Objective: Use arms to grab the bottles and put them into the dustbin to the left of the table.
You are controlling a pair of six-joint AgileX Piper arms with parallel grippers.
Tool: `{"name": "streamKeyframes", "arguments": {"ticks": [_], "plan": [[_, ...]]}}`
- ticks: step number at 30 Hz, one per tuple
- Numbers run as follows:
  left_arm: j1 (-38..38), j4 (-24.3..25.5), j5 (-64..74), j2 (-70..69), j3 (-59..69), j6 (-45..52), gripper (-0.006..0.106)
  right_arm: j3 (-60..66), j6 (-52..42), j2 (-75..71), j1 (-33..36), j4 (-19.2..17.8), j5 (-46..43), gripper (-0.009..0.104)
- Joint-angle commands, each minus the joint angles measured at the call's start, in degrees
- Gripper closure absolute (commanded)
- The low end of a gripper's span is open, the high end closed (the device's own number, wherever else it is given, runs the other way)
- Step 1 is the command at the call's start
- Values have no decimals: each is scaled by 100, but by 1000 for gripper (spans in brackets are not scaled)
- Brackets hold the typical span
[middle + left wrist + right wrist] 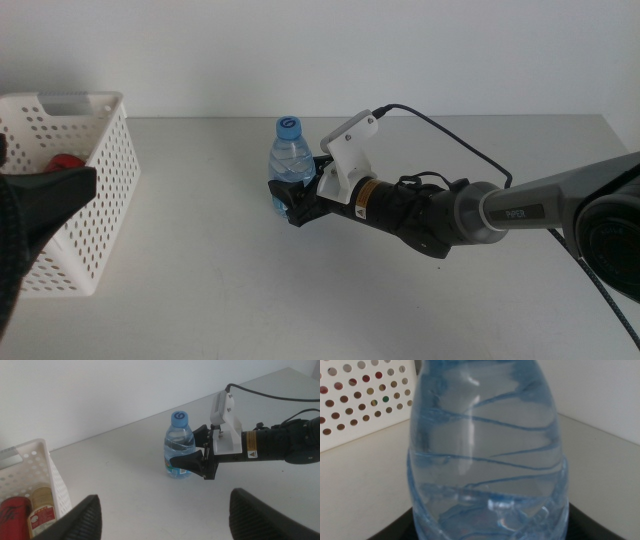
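Note:
A small clear water bottle [289, 150] with a blue cap stands upright on the grey table [200, 300], right of the basket. My right gripper [293, 195] reaches in from the right, one jaw on each side of the bottle's lower half, pressed against it. The right wrist view is filled by the bottle [485, 450], with dark jaws at its base. My left gripper [165, 520] hangs open and holds nothing, beside the white dustbin [100, 200]. In the bin lie a red can [12, 515] and a yellow-drink bottle [42, 507].
The perforated dustbin [45, 455] stands on the table's left end. The right arm's black cable [450, 135] loops above the table behind the arm. A white wall backs the table's far edge.

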Motion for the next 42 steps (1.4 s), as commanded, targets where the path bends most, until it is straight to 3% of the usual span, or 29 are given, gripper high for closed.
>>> {"name": "streamKeyframes", "arguments": {"ticks": [1, 5, 8, 12, 18, 24, 25, 26, 30, 39, 42], "plan": [[6, -59, -425, 31, -129, -96, 17, -230, -118, -460, 12, 99, -681, 43], [6, -59, -425, 31, -129, -96, 17, -223, 35, -602, 12, -109, -651, 16], [6, -59, -425, 31, -129, -96, 17, -148, 470, -865, 12, -461, -361, 7], [6, -59, -425, 31, -129, -96, 17, 183, 1169, -1437, 6, -1171, 233, 9], [6, -59, -425, 31, -129, -96, 17, 898, 2082, -2714, -4, -1647, 751, 17], [6, -59, -425, 31, -129, -96, 17, 1181, 3465, -3810, 1, -2780, 1559, 20], [6, -59, -425, 31, -129, -96, 17, 1257, 3639, -3956, -3, -2751, 1602, 20], [6, -59, -425, 31, -129, -96, 17, 1318, 3686, -4098, -3, -2612, 1660, 20], [6, -53, -425, 31, -129, -96, 17, 1708, 2833, -4879, 15, -1020, 2282, 20], [6, -53, -425, 31, -129, -96, 17, 1481, -1748, -6392, 15, 2774, 5359, 20], [6, -53, -425, 31, -129, -96, 17, 1279, -2855, -6654, 15, 3755, 6403, 20]]}}
